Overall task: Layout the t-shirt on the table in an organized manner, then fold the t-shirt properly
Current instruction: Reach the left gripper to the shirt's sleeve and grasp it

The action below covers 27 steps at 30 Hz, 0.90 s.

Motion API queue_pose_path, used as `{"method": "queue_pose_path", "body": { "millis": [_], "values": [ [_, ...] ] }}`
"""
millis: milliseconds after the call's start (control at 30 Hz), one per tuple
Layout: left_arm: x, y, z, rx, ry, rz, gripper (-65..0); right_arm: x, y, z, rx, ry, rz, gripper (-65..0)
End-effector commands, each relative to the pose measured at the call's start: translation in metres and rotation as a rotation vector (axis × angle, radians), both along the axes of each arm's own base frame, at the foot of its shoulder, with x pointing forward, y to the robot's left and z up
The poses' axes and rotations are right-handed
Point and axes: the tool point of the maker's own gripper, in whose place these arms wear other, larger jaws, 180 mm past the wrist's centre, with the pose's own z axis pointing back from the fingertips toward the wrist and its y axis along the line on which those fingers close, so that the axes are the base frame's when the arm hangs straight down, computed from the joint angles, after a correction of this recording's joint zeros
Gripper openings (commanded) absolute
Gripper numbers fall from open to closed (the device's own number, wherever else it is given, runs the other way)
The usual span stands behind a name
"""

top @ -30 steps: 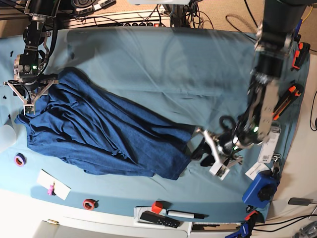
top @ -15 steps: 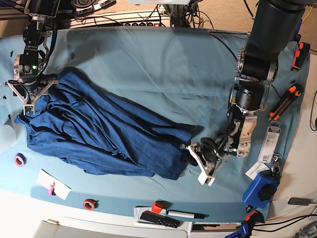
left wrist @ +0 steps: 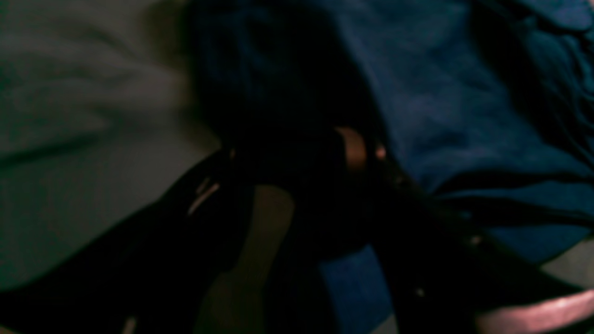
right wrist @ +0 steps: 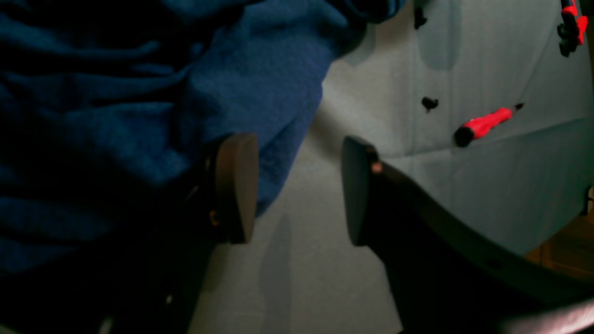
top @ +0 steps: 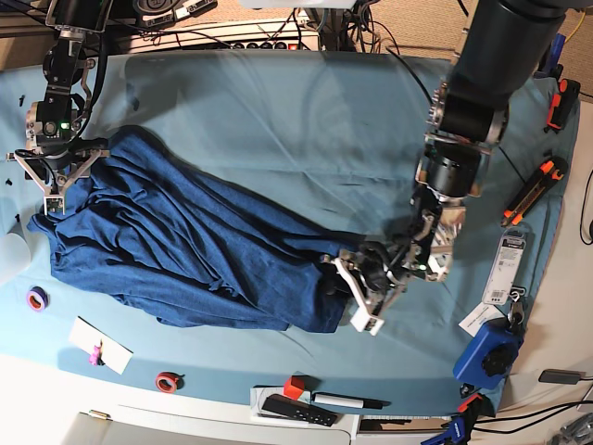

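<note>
while the t-shirt (top: 185, 246) lies bunched and creased across the 9 o'clock half of the desk (top: 306, 120), the job is at its first stage: getting hold of the cloth so it can be spread flat, with no folding begun. the left claw (top: 350, 292) sits at the shirt's 3 o'clock edge, jaws spread, reaching onto the hem; its own camera is too dark to say whether any cloth lies between the fingers. the right claw (top: 57, 178) hangs at the shirt's 10 o'clock corner, also spread (its wrist view shows one pad (right wrist: 236, 185) over the blue knit and the other over bare teal, nothing pinched).

my judgement is that the next move calls for both claws to shut on a single layer at opposite ends, then draw apart so the wrinkles pull out; catching several layers would only drag the heap.

compared with a second ago, the left arm has swung from near the 4 o'clock edge of the desk toward the shirt, its claw going from clear of the hem to right on it. the right claw and the shirt's outline look unchanged.
</note>
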Motion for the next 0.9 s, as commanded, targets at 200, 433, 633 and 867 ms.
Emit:
{"method": "queue_pose_path", "body": {
  "millis": [200,433,633,867],
  "values": [
    [0.025,0.002,0.036,-0.030,-0.115,0.017,-65.0,0.009,-0.007,0.018,-0.038,-0.054,0.010,-36.1],
    [0.041,0.020,0.057,-0.051,-0.154,0.047,-65.0,0.011,-0.006,0.019,-0.039,-0.062,0.015,-36.1],
    [0.030,0.015,0.099,-0.312,-0.120,-0.059,-65.0,0.012,-0.006,0.019,-0.039,-0.067,0.018,-36.1],
    [0.000,0.024,0.134,-0.738,0.109,-0.111,-65.0,0.011,-0.006,0.019,-0.039,-0.067,0.018,-36.1]
  ]
}}
